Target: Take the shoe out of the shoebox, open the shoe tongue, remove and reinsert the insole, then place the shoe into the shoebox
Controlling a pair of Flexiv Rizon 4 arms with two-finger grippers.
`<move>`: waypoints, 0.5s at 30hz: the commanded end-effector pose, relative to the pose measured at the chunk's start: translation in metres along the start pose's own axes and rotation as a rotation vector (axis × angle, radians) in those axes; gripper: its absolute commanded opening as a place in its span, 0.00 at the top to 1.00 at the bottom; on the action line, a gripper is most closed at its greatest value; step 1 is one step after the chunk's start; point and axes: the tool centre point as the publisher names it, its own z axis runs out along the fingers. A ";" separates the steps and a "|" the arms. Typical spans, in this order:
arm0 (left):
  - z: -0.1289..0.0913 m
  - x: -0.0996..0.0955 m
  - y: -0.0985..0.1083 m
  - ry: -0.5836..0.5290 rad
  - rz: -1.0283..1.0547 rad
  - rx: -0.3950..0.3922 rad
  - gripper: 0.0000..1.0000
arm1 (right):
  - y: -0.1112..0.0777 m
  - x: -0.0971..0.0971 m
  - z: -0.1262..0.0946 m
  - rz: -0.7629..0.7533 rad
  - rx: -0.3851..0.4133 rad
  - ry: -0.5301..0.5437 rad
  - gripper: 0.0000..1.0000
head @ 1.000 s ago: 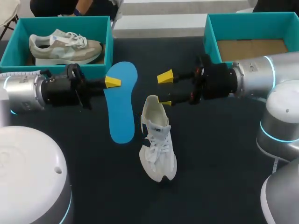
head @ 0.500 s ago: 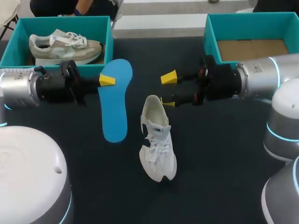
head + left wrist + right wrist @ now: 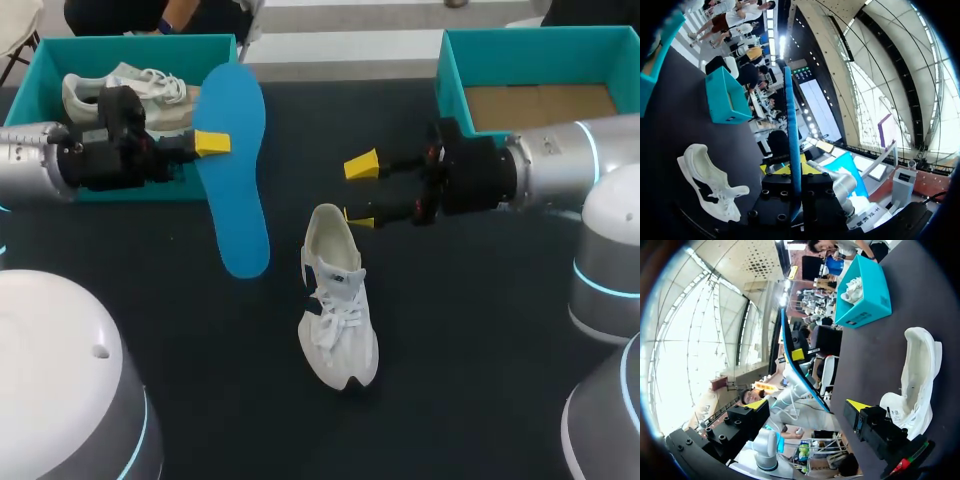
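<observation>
My left gripper [image 3: 213, 142] is shut on a blue insole [image 3: 240, 200], held off the table in front of the left teal shoebox [image 3: 30, 90]. In the left wrist view the insole [image 3: 791, 125] stands edge-on between the fingers of that gripper [image 3: 794, 172]. The white shoe [image 3: 338, 300] lies on the dark table, its opening toward my right gripper [image 3: 360, 192]. That gripper is open and empty just behind the shoe's heel. The right wrist view has the shoe [image 3: 917, 375] beside one finger and the insole [image 3: 800, 365] ahead of the gripper [image 3: 807, 405].
The left shoebox holds a beige sneaker [image 3: 130, 95]. A second teal shoebox [image 3: 455, 70] with a bare cardboard floor stands at the back right, close behind my right arm [image 3: 540, 170].
My left arm has drawn back to the left and raised the insole, whose upper end now reaches over the left box's corner. The right gripper shifted slightly right early on, then stayed.
</observation>
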 end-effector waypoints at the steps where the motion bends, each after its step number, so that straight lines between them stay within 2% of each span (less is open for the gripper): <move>1: 0.000 0.004 -0.003 0.053 0.841 -0.064 1.00 | 0.000 -0.001 0.002 0.000 -0.001 -0.001 0.00; 5: -0.001 0.004 -0.004 0.055 0.862 -0.092 1.00 | 0.000 -0.001 0.002 0.000 -0.001 -0.001 0.00; 8: -0.004 0.004 -0.006 0.042 0.817 -0.047 1.00 | 0.000 -0.001 0.002 0.000 -0.001 -0.001 0.00; 15: -0.004 0.004 -0.006 0.042 0.817 -0.047 1.00 | 0.000 -0.001 0.002 0.000 -0.001 -0.001 0.00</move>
